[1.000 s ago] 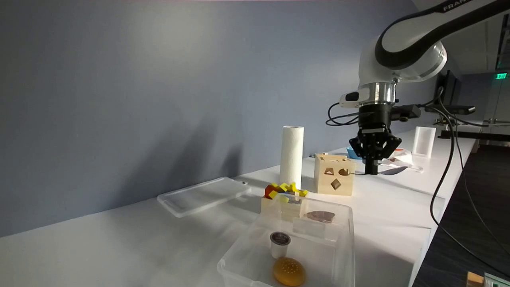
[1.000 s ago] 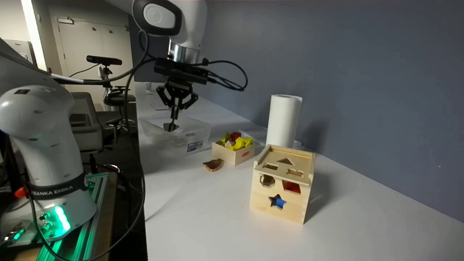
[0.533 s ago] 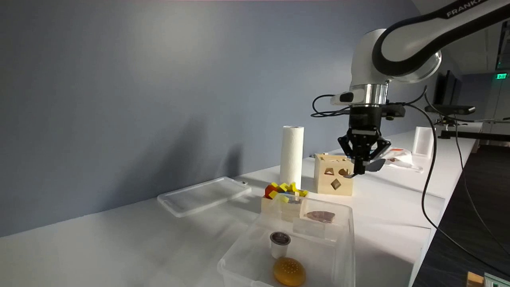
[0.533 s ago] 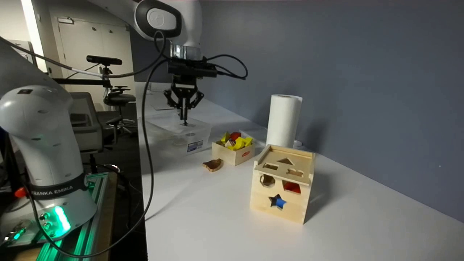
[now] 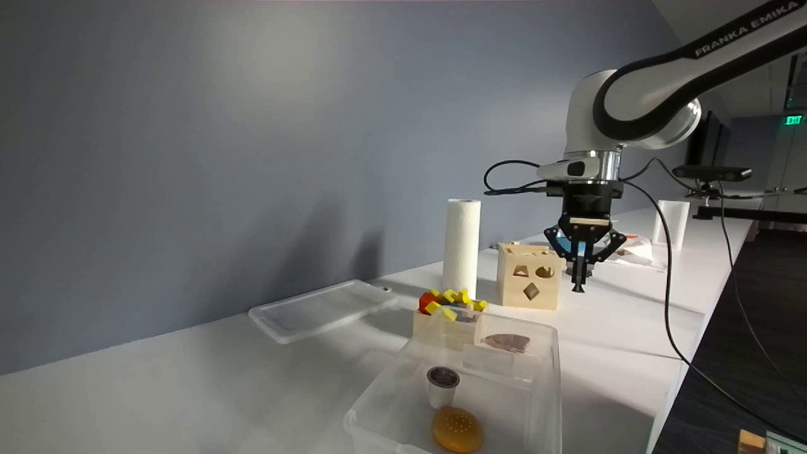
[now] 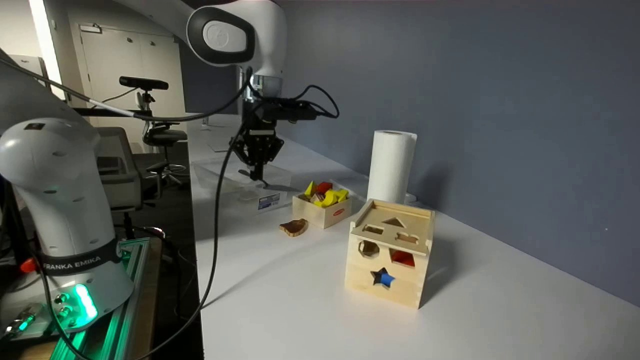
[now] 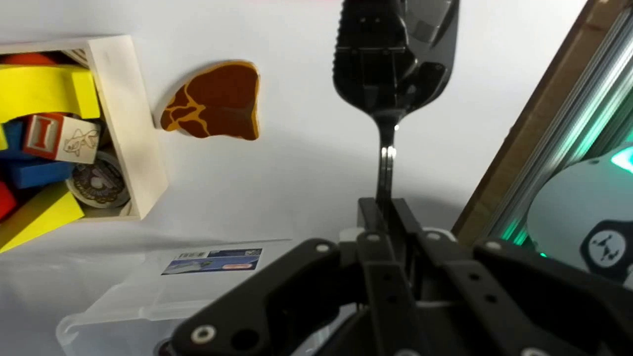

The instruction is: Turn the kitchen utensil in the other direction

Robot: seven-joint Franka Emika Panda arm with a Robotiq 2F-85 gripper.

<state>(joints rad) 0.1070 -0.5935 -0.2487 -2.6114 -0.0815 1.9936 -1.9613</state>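
Robotics lab, office-type room. Robot arm left in an exterior view, metal rails at its base, bar-shaped camera on a mount, 2 office chairs, far pale doors. Long white table, grey wall. Lit EXIT sign far end; maybe glass door below, dim.

You had paper towel roll near edge of counter at wall | clear lid along that edge | clear bin near opposite edge

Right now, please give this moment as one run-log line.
gripper: closed | holding: dark serrated spatula by handle | place: above table | turn: completion unclear
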